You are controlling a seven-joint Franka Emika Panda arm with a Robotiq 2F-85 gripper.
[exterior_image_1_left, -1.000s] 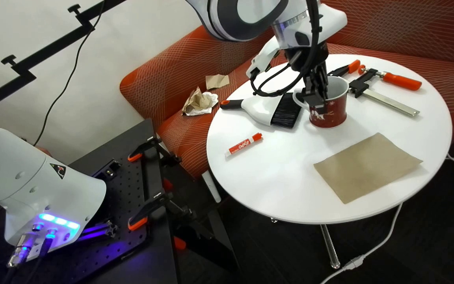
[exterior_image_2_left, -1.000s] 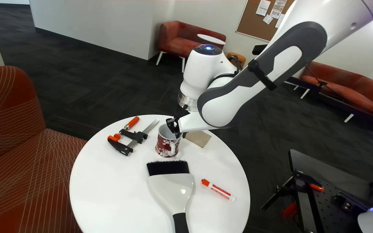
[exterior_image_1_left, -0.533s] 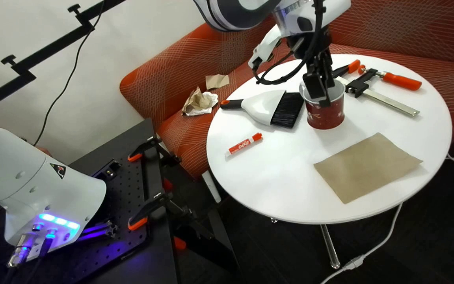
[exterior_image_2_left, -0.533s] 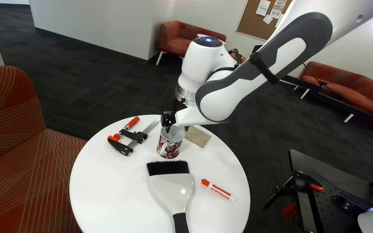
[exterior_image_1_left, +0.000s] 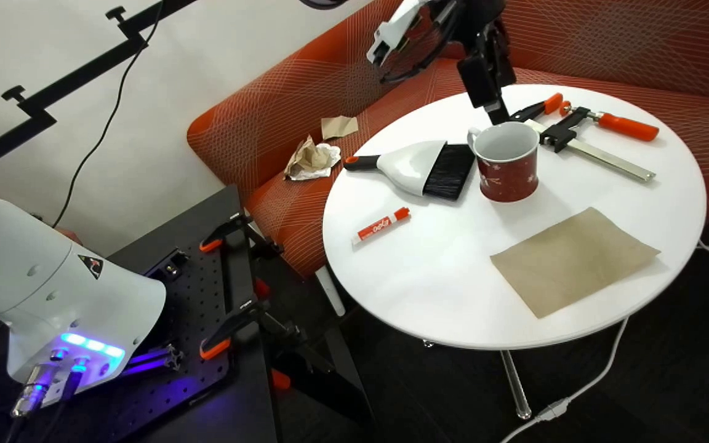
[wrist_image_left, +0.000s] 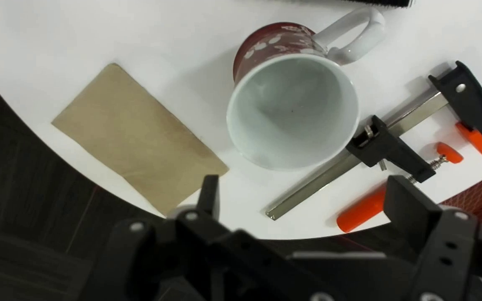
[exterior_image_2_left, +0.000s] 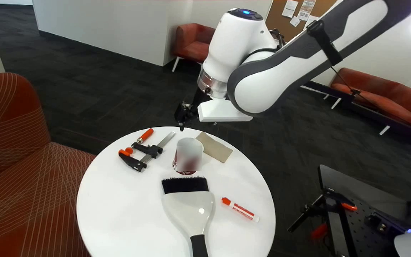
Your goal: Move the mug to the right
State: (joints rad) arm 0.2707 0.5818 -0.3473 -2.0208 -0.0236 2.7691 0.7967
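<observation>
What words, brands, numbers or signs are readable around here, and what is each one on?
"EXPO": on the red-and-white marker; any finer print is too small to read.
Dark sticker on the robot's white base: a small picture sign, too small to make out.
Papers on the corkboard: printed, too small to read.
Black clamp near the base: pale marks, too small to read.
Mug: white pattern, no words I can make out.

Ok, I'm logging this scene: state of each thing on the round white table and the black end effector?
Maroon and white ceramic mug: upright, empty
White hand brush with black bristles: lying flat
Red and white marker: capped
Orange-handled metal bar clamp: lying flat, gripping nothing
Rectangular brown paper: lying flat
End effector: open, empty
</observation>
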